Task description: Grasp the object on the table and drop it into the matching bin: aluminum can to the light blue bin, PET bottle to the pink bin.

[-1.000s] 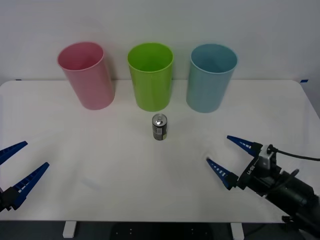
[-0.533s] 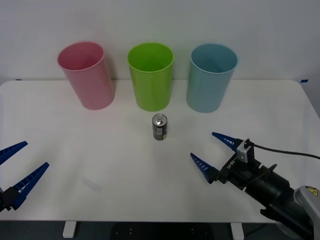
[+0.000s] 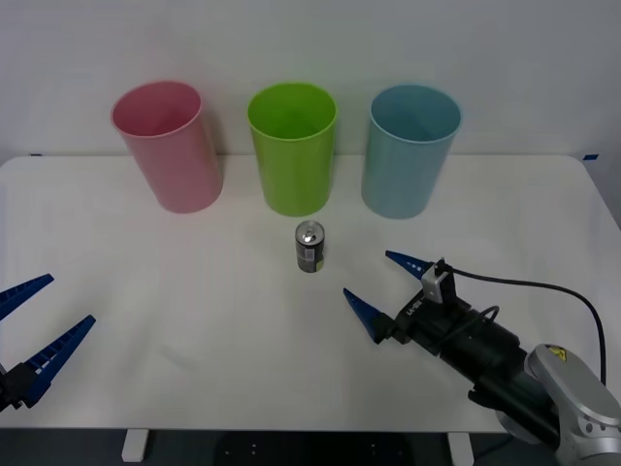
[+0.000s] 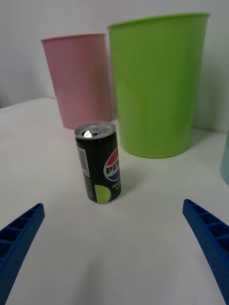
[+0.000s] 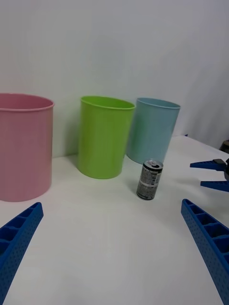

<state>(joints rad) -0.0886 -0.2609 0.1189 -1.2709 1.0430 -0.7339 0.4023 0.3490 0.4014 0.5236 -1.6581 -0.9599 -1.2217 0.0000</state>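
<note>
Low at the left edge of the front view, the left gripper (image 3: 37,330) waits with its blue ribbed fingers spread apart, well away from the work. At lower right of that view the right gripper (image 3: 378,286), on its black and silver arm, also has its fingers wide apart and points toward the middle of the wide white rounded-corner table (image 3: 194,320).

Just beyond those fingertips, near the centre of the frame, stands the small dark aluminum can with a silver top and greenish label (image 3: 310,247), upright and apart from everything. It looks light and rigid but thin-walled, with a smooth, probably slippery side; a moderate squeeze across the middle of the body, below the rim, seems the safest hold, since too much force could dent it and a high grip could tip it.

Farther back, across the upper part of the frame, stand three tall tapered plastic bins: the pink bin (image 3: 167,148) on the left, a lime green bin (image 3: 292,148) directly behind the can, and the light blue bin (image 3: 409,149) on the right, which I judge the can's destination.
</note>
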